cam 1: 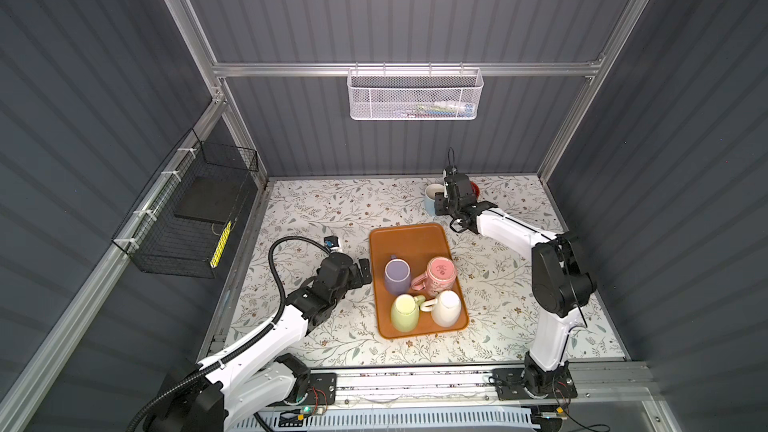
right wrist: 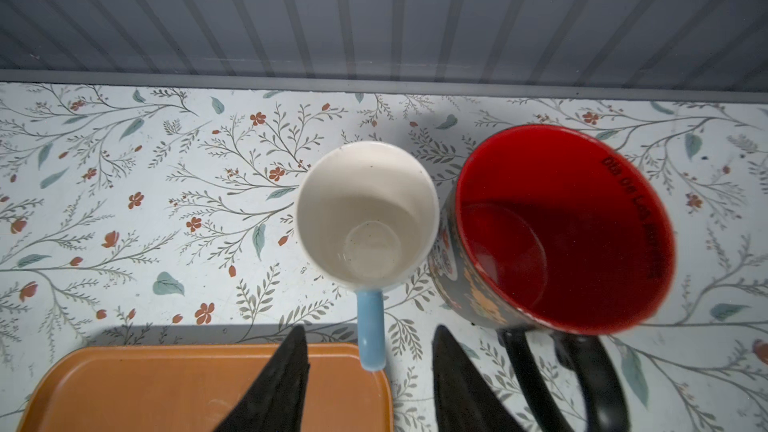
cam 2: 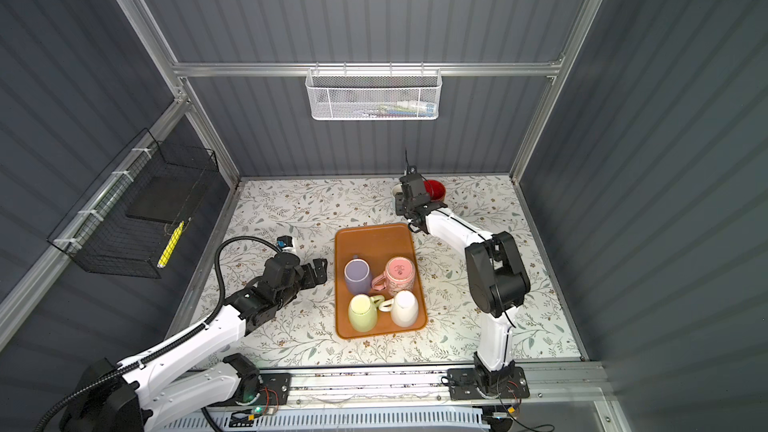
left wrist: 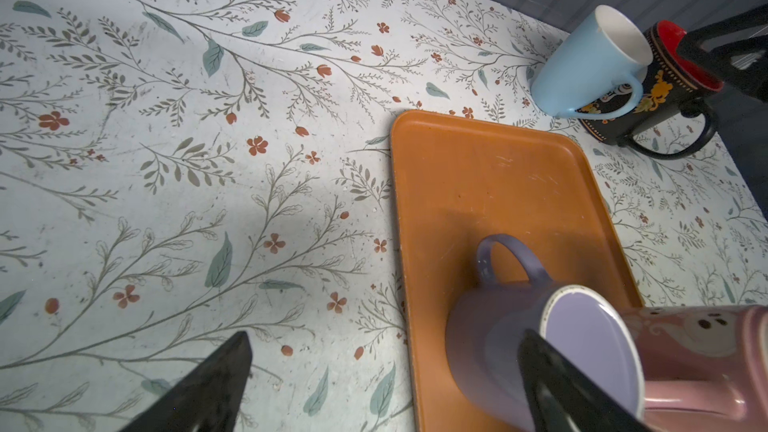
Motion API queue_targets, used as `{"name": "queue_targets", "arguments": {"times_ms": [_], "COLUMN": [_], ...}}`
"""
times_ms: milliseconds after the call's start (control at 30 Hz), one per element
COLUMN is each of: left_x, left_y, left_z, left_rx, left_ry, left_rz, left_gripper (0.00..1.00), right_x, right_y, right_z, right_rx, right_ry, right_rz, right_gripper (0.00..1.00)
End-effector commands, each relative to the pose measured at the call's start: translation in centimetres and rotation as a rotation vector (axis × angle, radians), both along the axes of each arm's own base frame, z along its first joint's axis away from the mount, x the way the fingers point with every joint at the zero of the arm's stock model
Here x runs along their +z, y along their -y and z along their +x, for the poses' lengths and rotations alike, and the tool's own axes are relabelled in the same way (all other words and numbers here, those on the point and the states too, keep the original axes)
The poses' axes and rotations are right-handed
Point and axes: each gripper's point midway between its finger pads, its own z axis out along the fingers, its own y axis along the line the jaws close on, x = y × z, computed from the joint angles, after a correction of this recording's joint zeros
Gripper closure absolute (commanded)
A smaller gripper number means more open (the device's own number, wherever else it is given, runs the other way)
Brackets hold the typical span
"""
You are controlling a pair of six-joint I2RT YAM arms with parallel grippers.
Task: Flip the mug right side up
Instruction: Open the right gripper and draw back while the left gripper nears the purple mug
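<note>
The jaws of the right gripper stand spread, one on each side of the handle of the blue mug with a gap showing on both sides, so nothing is pinched. That mug stands upright, mouth up, on the floral table just behind the far edge of the orange tray. It is right beside a black mug with a red inside, which is upright too; whether the two touch I cannot tell. Its handle points back toward the arm, probably because the handle is where it gets gripped. For this mug the turn looks done, and the arm need only back straight off without catching the handle. The left gripper's jaws are spread wide and empty, just beside the tray's near-left edge, facing the purple mug. That mug sits bottom up on the tray with three others, likely next in line.
</note>
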Motion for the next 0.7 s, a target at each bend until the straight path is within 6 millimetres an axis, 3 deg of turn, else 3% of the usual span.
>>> {"name": "queue_targets", "arguments": {"times_ms": [0,233,467,667], "left_x": [1.3,1.4,0.1,-2.0], "left_y": [0.7,1.6,1.3,1.9], "left_z": [-0.3,-1.1,-2.4,-3.3], "left_rx": [-0.053,-0.149,-0.174,-0.199], "left_ry": [-0.007,-0.087,-0.182,-0.262], "left_rz": [-0.004,0.055,0.093,0.079], "left_gripper": [0.00,0.09,0.46,0.56], "right_x": [1.5,3.3,4.4,4.9], "right_y": [0.4,0.8,1.9,1.7], "right_z": [-1.1,-4.4,-8.6,-12.2], "right_rx": [0.015,0.064,0.090,0.123], "right_ry": [0.028,0.029,0.040,0.043], "right_rz": [0.009,0.039,0.084,0.155], "right_gripper": [0.48,0.46,0.45,0.44]}}
